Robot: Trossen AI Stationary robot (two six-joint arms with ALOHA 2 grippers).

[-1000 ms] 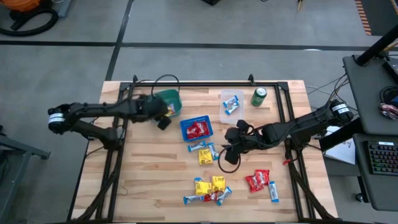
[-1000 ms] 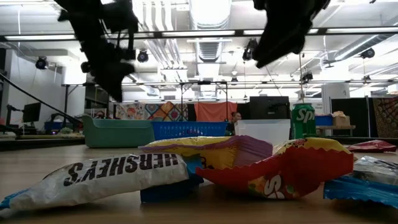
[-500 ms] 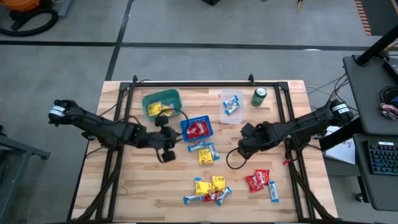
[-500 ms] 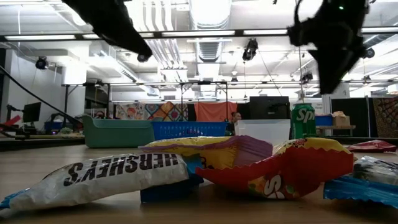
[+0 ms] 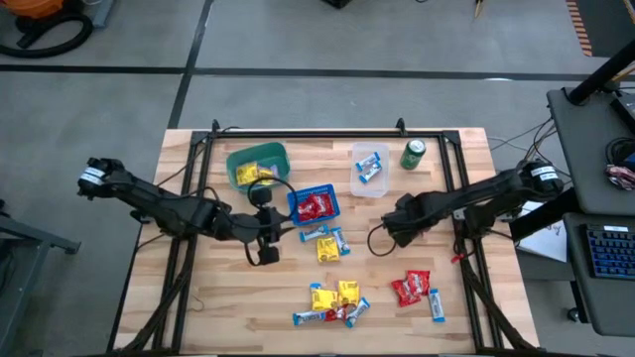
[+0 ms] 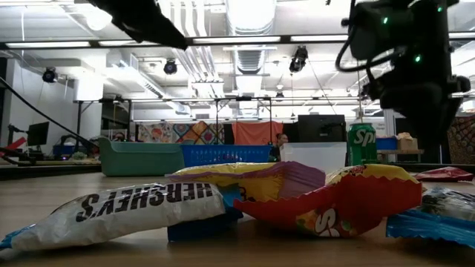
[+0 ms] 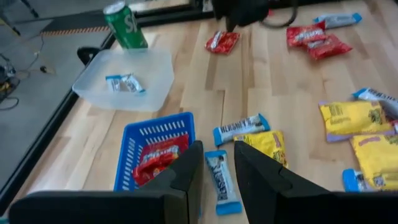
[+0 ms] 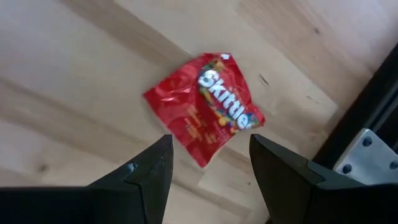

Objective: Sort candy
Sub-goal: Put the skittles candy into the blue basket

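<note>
Two slender arms in matte black — jointed segments; each carries a white band near its outer end; a thin black cable loops loose off each wrist. The left gripper (image 7: 214,180) has blocky, dark fingers with angled inner faces; the right gripper (image 8: 208,171) matches — broad, faceted, unmarked.

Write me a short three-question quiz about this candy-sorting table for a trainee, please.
1. True or false: the blue basket holds red candies.
2. What lies on the table just ahead of the open right gripper? A: a yellow packet. B: a red Skittles packet. C: a blue-and-white bar.
3. Fill in: the green can stands beside the ____ container.
Key: 1 true; 2 B; 3 clear.
</note>
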